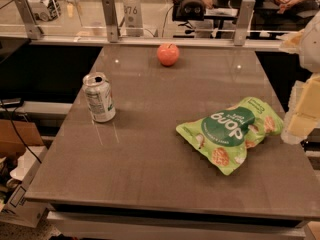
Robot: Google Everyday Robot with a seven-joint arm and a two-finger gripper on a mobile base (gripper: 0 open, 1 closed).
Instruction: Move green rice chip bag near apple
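The bag [231,134] should be gripped at its middle by the tool [302,111] just beside its right end; the tool's state cannot be told.

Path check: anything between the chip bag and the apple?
No, camera view shows bare tabletop between green rice chip bag and apple; gripper sits right of bag.

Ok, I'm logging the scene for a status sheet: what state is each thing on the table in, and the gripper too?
green rice chip bag: lying flat, label up, right side, well apart from the apple.
apple: resting stem up, far side, nothing touching it.
drink can: standing upright, left side, top looks opened.
gripper: at the right edge of view, by the bag's right end; contact cannot be told.
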